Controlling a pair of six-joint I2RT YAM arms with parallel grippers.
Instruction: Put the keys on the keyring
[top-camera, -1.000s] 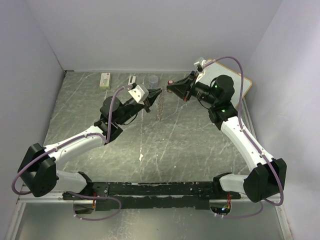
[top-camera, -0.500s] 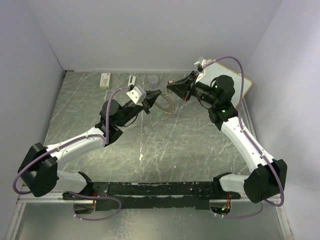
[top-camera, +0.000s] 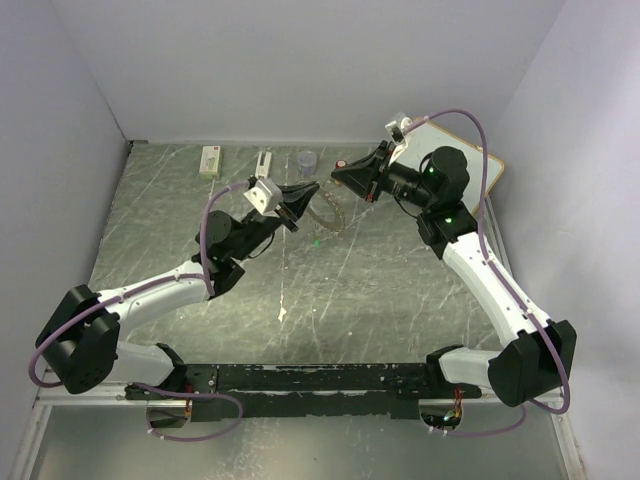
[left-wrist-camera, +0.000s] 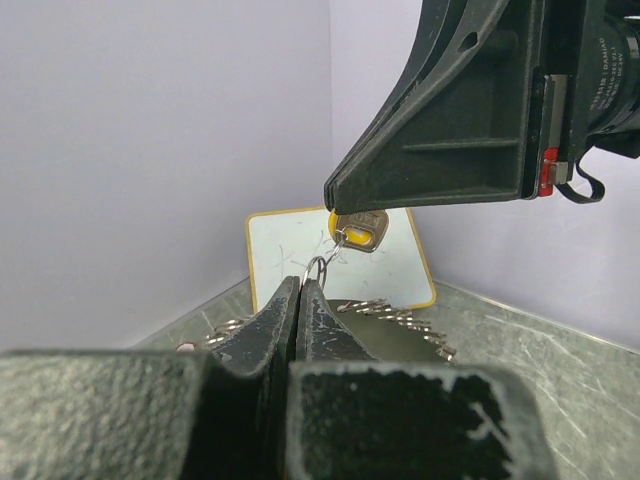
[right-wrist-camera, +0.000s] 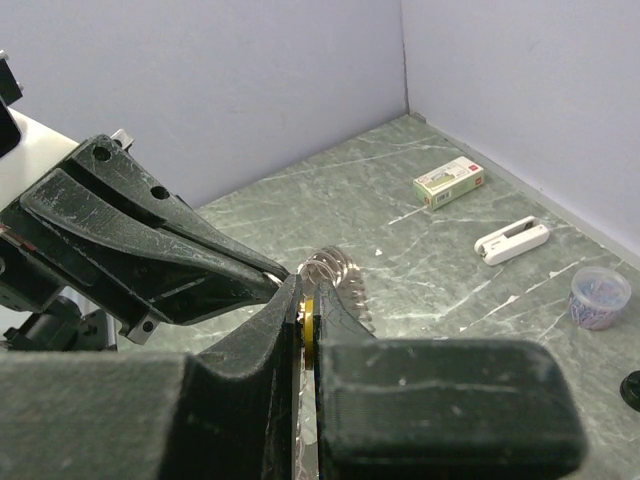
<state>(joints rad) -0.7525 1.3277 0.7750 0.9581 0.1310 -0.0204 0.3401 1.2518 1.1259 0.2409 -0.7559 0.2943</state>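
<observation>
You had the left gripper (left-wrist-camera: 301, 284) closed tight on the keyring (left-wrist-camera: 392, 313), pinching its thin wire loop at the fingertips. The toothed rim hung just beyond and below the tips. You had the right gripper (right-wrist-camera: 302, 298) clamped on the yellow key (left-wrist-camera: 358, 232), just above the left fingertips and at the wire loop. The green key (top-camera: 318, 238) showed below the ring. You could not tell whether it lay on the table (top-camera: 180, 220) or hung.

My left gripper (left-wrist-camera: 300, 287) pinches the keyring (left-wrist-camera: 395, 312) at its near edge, and the rest trails beyond the fingers. The key (left-wrist-camera: 358, 233) sits between my right gripper (right-wrist-camera: 298, 290) fingers, just above the left tips. To the left of the right fingers lie a box (right-wrist-camera: 449, 180), a clip (right-wrist-camera: 512, 240) and a cup (right-wrist-camera: 598, 297).
</observation>
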